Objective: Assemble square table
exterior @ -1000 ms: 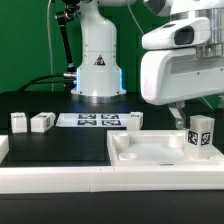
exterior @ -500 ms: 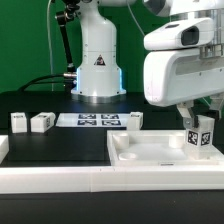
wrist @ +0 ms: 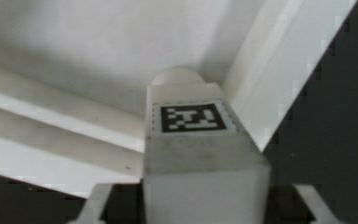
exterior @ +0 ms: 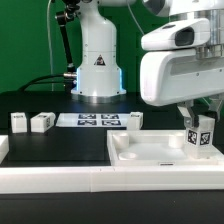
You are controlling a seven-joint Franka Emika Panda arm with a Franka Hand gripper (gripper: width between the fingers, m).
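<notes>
The arm is mounted at the back of the black worktop. Its large white wrist section is carried in from above at the exterior view's right. The wrist is turned straight down, so that the claw is pointed at the table top.

The claw is closed to a narrow gap on a leg block, which is gripped at its upper part between the two jaws. In the wrist view the same leg block fills the space between the jaws, and a black-and-white tag is seen on its face. The block is held slightly tilted, not quite upright, over the part of the table top nearest the exterior view's right. Whether its lower end is touching the top cannot be told.

The table top is laid flat on the worktop, rim upward, just behind the long white rail at the front.

Three loose leg blocks are left on the worktop. Two are set side by side at the exterior view's left. The third is placed just beside the marker board, on the side towards the exterior view's right.
</notes>
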